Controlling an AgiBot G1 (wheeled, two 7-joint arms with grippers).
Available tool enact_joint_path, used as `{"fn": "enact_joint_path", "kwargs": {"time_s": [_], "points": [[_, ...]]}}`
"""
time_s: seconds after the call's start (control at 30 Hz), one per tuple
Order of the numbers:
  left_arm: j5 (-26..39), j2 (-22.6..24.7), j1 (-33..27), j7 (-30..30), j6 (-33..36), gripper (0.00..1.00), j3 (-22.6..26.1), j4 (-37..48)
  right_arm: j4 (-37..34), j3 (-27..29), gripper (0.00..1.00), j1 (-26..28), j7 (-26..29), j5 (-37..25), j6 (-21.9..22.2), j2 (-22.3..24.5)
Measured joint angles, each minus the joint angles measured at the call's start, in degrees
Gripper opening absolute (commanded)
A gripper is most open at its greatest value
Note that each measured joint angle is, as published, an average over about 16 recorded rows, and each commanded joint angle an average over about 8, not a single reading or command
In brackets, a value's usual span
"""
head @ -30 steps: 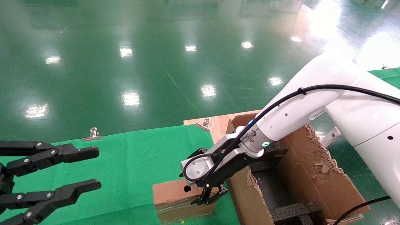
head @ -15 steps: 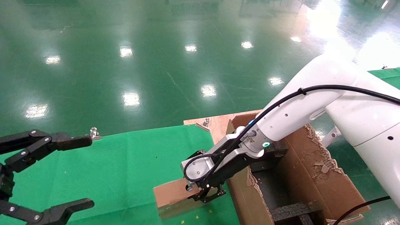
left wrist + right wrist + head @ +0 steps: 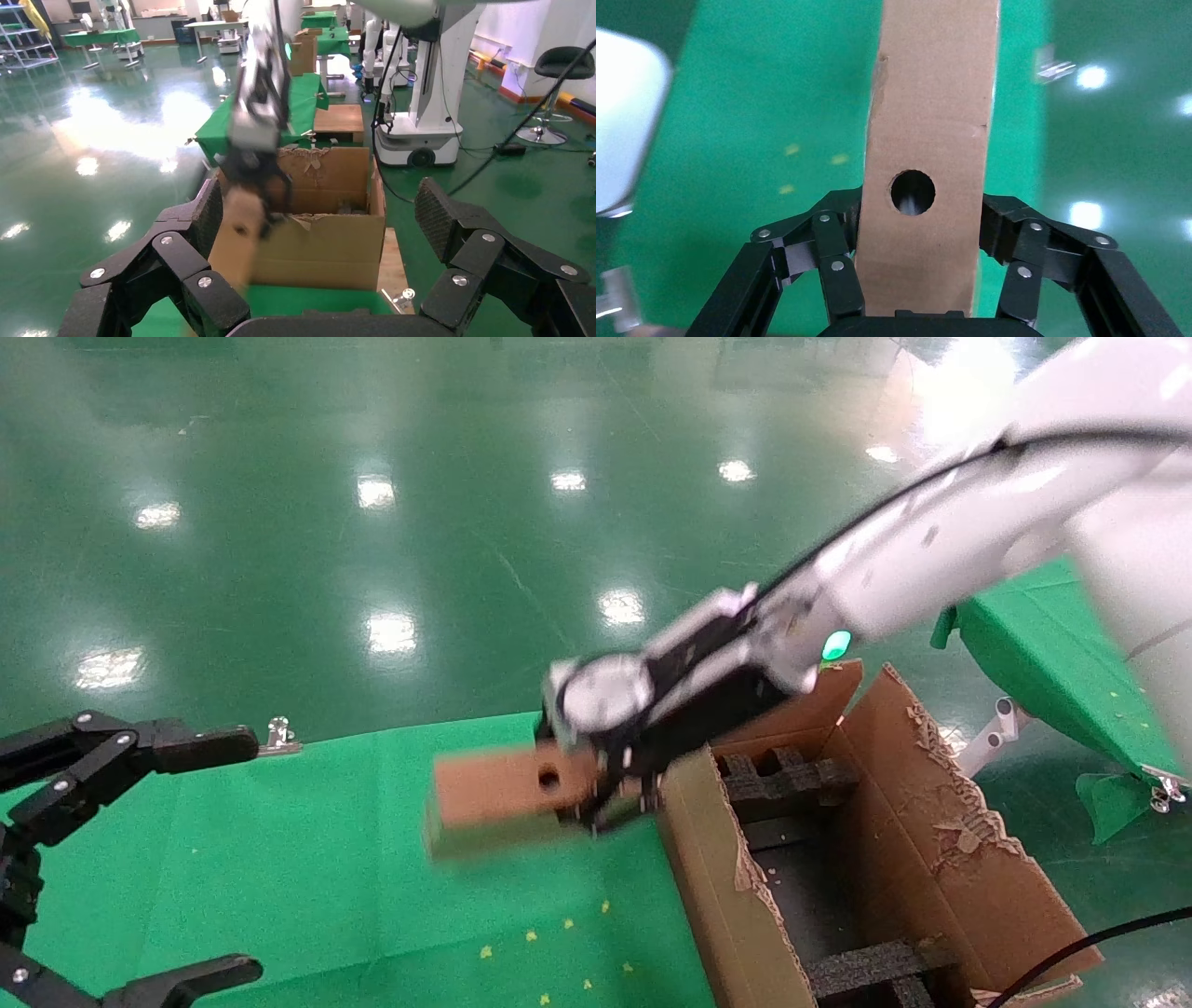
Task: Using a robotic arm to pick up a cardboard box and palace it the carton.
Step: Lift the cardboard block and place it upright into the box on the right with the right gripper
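Two fingers of our right gripper pinch the cardboard box by its sides, held in the air over the green cloth, just beside the carton. Our left gripper hangs spread wide at the left.

Carton wall beside cardboard box

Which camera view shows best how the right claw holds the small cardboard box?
The right wrist view: the cardboard box fills it, and the right claw presses its fingers on both sides near the round hole. The head view shows the box blurred, above the green cloth. The left wrist view shows it small and far off.
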Motion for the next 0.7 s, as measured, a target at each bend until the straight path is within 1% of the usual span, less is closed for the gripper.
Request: {"fn": "enact_joint_path", "kwargs": {"time_s": [0.2, 0.33, 0.53, 0.7], "points": [[-0.02, -0.01, -0.02, 0.02, -0.01, 1.00, 0.04, 0.01, -7.42, -0.82, 0.00, 8.41, -4.68, 2.64, -0.41, 0.41], [-0.04, -0.02, -0.03, 0.04, -0.02, 1.00, 0.07, 0.01, -11.30, -2.06, 0.00, 12.76, -7.61, 4.06, -0.49, 0.70], [-0.07, -0.04, -0.04, 0.06, -0.03, 1.00, 0.11, 0.02, -14.43, -4.77, 0.00, 16.71, -10.69, 6.45, -0.77, 1.76], [-0.09, -0.05, -0.05, 0.07, -0.04, 1.00, 0.14, 0.02, -15.07, -7.93, 0.00, 18.71, -11.65, 9.43, -1.05, 4.04]]}}
